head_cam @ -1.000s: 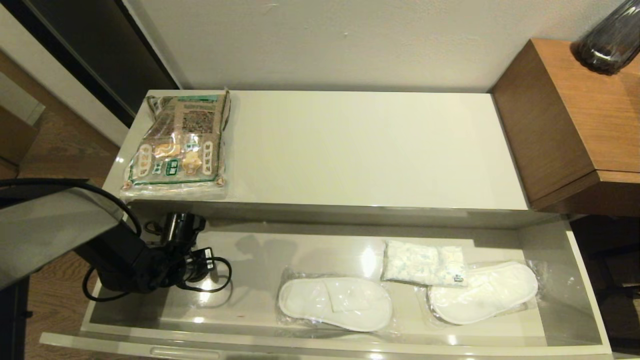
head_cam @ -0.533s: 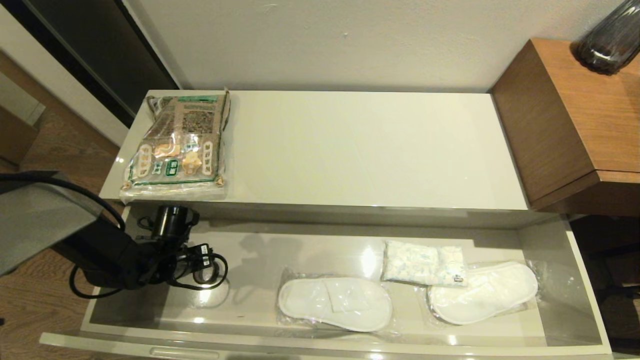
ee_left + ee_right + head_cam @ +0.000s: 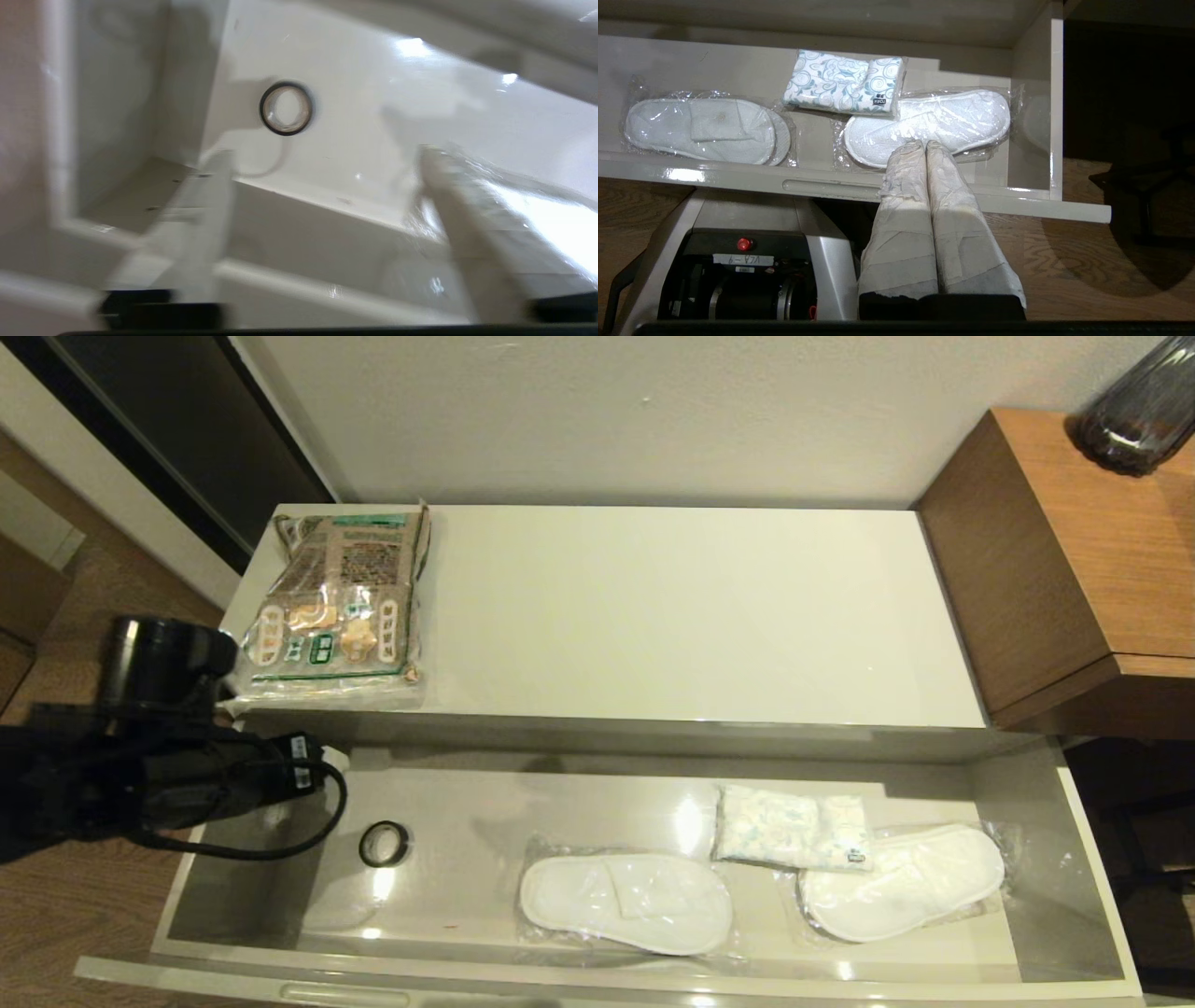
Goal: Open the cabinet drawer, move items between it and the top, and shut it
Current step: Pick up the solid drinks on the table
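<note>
The cabinet drawer (image 3: 597,980) stands pulled out. On its floor near the left end lies the small black tape roll (image 3: 384,843) (image 3: 286,108), flat and alone. My left gripper (image 3: 325,153) hangs open and empty over the drawer's left corner, well apart from the roll; its arm (image 3: 168,784) sits at the drawer's left end. The brown-and-green packet (image 3: 336,607) rests on the top (image 3: 691,616) at its left end. The white soft pack (image 3: 794,828) (image 3: 845,81) lies in the drawer's right half. My right gripper (image 3: 924,145) is shut and empty, in front of the drawer's front.
Two wrapped white slippers (image 3: 625,903) (image 3: 901,882) lie in the drawer; the pack overlaps the right one. A taller brown wooden unit (image 3: 1055,569) with a dark vase (image 3: 1134,411) stands at the right. The robot's base (image 3: 738,261) is below the drawer front.
My left arm has drawn back to the left and up out of the drawer. The tape roll, hidden under the gripper before, now lies free on the drawer floor.
</note>
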{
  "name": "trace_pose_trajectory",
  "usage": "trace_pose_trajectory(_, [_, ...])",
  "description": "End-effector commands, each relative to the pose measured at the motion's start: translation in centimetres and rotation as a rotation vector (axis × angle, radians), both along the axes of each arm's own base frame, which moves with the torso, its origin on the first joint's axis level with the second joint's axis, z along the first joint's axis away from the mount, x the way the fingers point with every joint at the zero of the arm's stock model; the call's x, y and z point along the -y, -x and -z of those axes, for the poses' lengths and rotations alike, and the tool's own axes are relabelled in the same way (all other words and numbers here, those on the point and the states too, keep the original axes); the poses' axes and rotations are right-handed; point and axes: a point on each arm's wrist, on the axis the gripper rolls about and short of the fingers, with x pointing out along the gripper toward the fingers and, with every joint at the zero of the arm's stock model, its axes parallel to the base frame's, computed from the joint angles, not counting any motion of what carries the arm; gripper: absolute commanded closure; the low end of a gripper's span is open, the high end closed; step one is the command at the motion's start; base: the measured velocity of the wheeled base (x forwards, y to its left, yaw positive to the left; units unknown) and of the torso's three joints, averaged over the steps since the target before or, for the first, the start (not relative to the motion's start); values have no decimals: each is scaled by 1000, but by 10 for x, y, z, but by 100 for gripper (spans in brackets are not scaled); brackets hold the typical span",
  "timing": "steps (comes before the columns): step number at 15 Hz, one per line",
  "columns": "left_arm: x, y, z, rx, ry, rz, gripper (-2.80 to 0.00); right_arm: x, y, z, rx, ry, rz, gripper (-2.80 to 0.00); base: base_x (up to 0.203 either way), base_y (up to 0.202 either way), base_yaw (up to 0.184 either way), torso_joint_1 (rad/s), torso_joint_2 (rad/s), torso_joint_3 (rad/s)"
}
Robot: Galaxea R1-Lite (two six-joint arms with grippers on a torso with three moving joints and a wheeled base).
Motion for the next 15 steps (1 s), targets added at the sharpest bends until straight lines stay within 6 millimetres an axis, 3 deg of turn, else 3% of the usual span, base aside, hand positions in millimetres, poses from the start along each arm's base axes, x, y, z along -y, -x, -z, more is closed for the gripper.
trace_pose_trajectory(1, [2,39,-56,99,-42,66,0,0,0,0,-1,1,-1,0,0,0,0,0,0,0])
trace_pose_trajectory(3, [13,38,-63,76,-134,141,0,0,0,0,-4,1,-1,0,0,0,0,0,0,0])
trace_pose_trajectory(5, [19,22,-60,58,-204,151,0,0,0,0,-1,1,-1,0,0,0,0,0,0,0])
trace_pose_trajectory(10, [26,2,-58,38,-233,144,0,0,0,0,-4,1,-1,0,0,0,0,0,0,0])
trace_pose_trajectory(13, [50,-15,-24,-73,-334,143,0,0,0,0,-3,1,-1,0,0,0,0,0,0,0])
trace_pose_trajectory(15, [68,-35,-21,-72,-402,106,0,0,0,0,-3,1,-1,0,0,0,0,0,0,0])
